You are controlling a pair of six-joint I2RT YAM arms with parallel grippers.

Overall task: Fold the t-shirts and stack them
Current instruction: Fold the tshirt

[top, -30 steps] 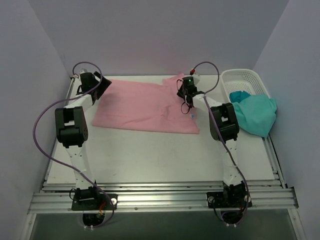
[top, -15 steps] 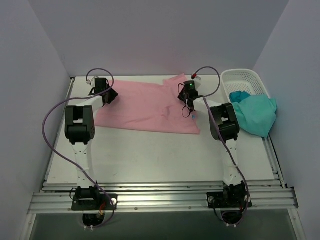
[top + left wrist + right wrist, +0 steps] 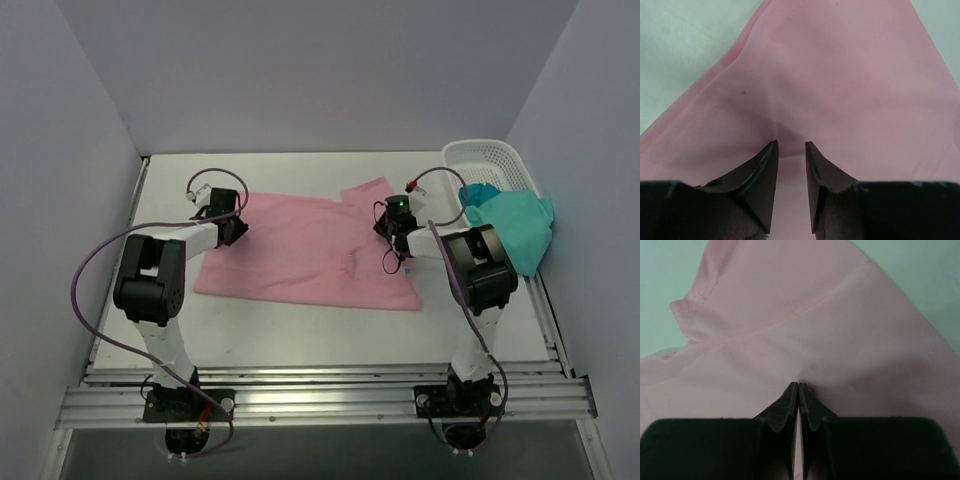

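While clenching right hand (image 3: 799,385) on pink t-shirt (image 3: 310,255) near sleeve seam, also keeping left hand (image 3: 790,143) part open at its opposite end; holding it spread across tabletop (image 3: 300,335), with teal t-shirt (image 3: 520,225) draping over basket (image 3: 480,150) rim.

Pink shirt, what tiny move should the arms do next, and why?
Probably finish dragging the shirt toward the front edge, then open and let go. The left gripper is part open and the right gripper pinches the pink shirt, which lies flat, unfolded.

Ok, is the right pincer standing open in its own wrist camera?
No, the right pincer has its fingertips pressed together, pinching a small pucker of the pink t-shirt.
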